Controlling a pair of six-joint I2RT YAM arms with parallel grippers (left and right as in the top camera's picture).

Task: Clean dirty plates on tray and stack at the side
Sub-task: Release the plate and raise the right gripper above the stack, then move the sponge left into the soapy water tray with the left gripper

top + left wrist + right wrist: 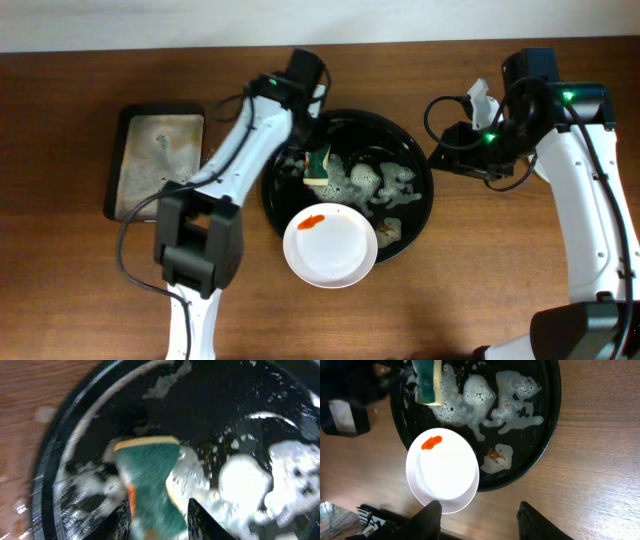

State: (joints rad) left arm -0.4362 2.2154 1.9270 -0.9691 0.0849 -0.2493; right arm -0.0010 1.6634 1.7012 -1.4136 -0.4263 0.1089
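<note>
The round black tray point(428, 205) sits mid-table, covered in patches of soapy foam; it also shows in the left wrist view point(75, 425) and the right wrist view point(550, 420). One white plate point(335, 250) with an orange-red smear lies over the tray's front rim, and is seen in the right wrist view point(447, 472). Another white plate is partly in view behind my right arm. My left gripper point(318, 158) point(160, 510) is partly open at a green and yellow sponge point(150, 470) point(427, 380) low over the tray's left part. My right gripper point(465, 158) point(479, 505) is open and empty, right of the tray.
A rectangular dark sponge tray point(155, 160) with wet residue lies at the left. Brown wooden tabletop point(480, 260) surrounds the tray. Foam blobs point(385, 185) cover the tray's middle and right.
</note>
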